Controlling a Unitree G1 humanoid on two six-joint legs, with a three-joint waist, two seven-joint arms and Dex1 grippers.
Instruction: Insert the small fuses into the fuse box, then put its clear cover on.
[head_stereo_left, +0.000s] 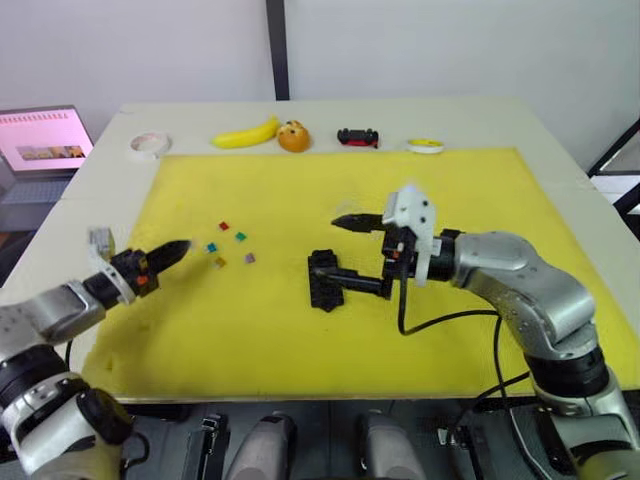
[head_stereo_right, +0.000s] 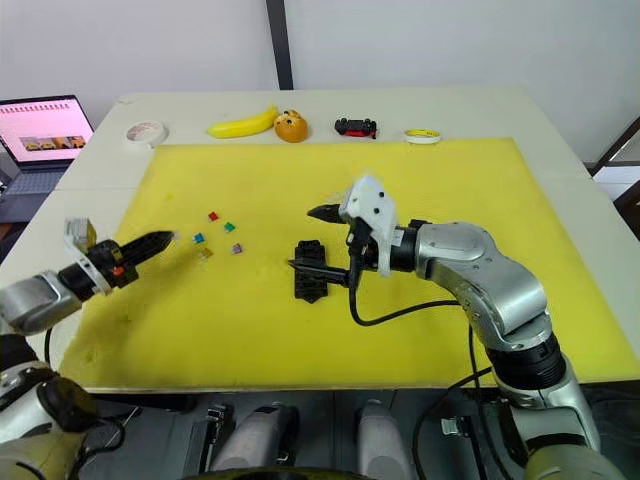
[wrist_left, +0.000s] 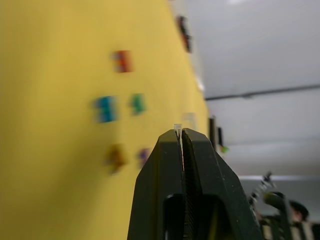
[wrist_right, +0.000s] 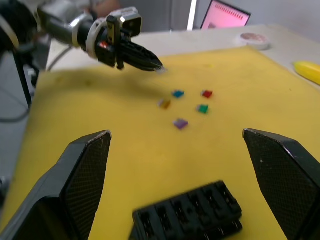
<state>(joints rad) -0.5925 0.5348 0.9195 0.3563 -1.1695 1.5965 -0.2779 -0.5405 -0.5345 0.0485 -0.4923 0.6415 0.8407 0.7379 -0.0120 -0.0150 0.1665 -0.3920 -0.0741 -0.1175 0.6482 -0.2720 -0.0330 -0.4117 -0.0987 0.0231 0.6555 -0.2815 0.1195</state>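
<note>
Left gripper (head_stereo_right: 168, 238) is pinched together on a tiny clear-grey fuse (wrist_left: 176, 127) above the yellow mat's (head_stereo_right: 420, 190) left side, the other fuses (head_stereo_right: 218, 235) loose just beyond it, fuse box (head_stereo_right: 309, 269) mid-mat with the right gripper (head_stereo_right: 312, 239) wide apart over it.

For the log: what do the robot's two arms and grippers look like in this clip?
Both arms are rounded silver-grey metal segments with black joint bands. The right gripper has two long black fingers, cross-hatched on their inner faces, behind a white housing, and a black cable loops beneath its wrist. The left gripper has tapered black fingers on a black body with small red-orange marks and a white collar.
</note>
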